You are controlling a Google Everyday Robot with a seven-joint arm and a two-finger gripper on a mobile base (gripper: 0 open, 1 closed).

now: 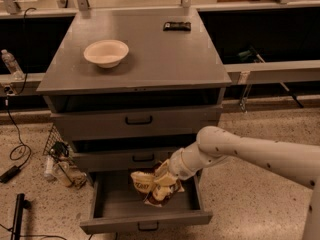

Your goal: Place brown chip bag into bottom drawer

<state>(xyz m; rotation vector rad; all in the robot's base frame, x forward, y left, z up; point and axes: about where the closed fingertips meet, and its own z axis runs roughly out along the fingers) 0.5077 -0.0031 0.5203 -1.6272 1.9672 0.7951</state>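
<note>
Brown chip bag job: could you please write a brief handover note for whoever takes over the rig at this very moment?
Gripper: down inside the open bottom drawer, shut on the brown chip bag.
Bag: within the drawer's walls, toward its back; I cannot tell whether it touches the drawer floor.
Done: drawer pulled out, bag lowered into it.
Left: release the bag and lift the arm clear.
On the cabinet top: white bowl and black bar, no part of this job.
</note>
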